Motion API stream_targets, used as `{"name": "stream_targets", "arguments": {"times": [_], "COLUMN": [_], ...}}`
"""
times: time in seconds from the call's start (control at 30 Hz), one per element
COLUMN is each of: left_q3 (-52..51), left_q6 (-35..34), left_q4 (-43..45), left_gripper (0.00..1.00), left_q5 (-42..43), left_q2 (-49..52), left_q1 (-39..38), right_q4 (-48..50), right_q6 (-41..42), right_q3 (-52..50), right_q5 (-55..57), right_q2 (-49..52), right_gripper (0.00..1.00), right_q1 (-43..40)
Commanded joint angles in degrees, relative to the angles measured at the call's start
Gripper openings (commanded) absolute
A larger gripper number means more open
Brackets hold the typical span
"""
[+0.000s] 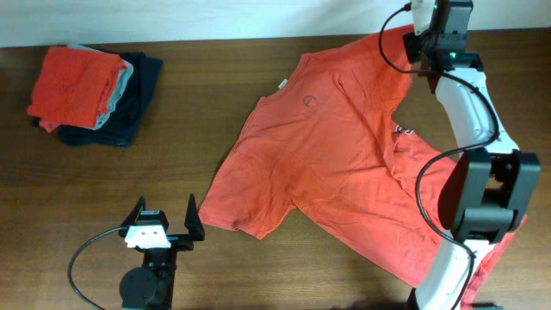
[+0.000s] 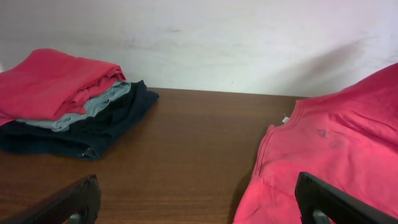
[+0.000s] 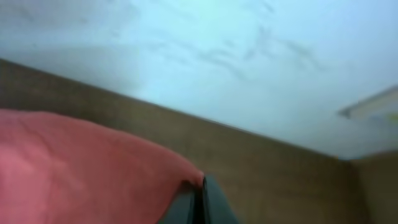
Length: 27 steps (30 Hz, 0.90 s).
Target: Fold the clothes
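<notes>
overhead: an orange shirt [image 1: 344, 164] sprawls from centre to 4 o'clock on the table [image 1: 215, 103]; the right claw [image 1: 417, 39] at 1 o'clock pinches its corner, the left claw [image 1: 164, 222] gapes at 7, a folded stack [image 1: 86, 90] sits at 10.
left wrist: left claw spread wide, shirt [image 2: 336, 149] at 4, stack [image 2: 68, 106] at 9.
right wrist: jaws clamped on the shirt [image 3: 81, 168] edge at 6.
</notes>
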Motion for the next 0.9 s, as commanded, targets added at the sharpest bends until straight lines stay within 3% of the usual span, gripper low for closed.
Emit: {"name": "stream_targets", "arguments": {"times": [0.0, 0.33, 0.57, 0.6, 0.63, 0.67, 0.87], "left_q3": [-0.37, -0.37, -0.37, -0.37, -0.37, -0.37, -0.37], "left_q6": [0.92, 0.92, 0.92, 0.92, 0.92, 0.92, 0.92], "left_q4": [0.0, -0.02, 0.0, 0.0, -0.02, 0.0, -0.02], "left_gripper": [0.99, 0.99, 1.0, 0.99, 0.99, 0.99, 1.0], "left_q5": [0.42, 0.42, 0.42, 0.42, 0.42, 0.42, 0.42], "left_q2": [-0.07, -0.07, -0.07, -0.07, -0.07, -0.07, -0.07], "left_q1": [-0.15, -0.15, -0.15, -0.15, -0.15, -0.15, -0.15], "right_q4": [3.21, 25.59, 29.35, 29.35, 29.35, 29.35, 24.9], "right_q6": [-2.67, -5.27, -3.48, -3.48, -3.5, -3.5, 0.48], "right_q3": [1.03, 1.03, 3.61, 4.35, 4.92, 5.53, 9.55], "right_q5": [-1.03, 8.28, 12.94, 12.96, 13.0, 13.03, 20.96], "right_q2": [5.68, 18.03, 18.14, 18.14, 18.14, 18.14, 16.37], "right_gripper": [0.04, 0.04, 0.04, 0.25, 0.77, 0.99, 0.99], "right_q1": [0.17, -0.46, -2.6, -2.84, -2.91, -2.89, -1.6]}}
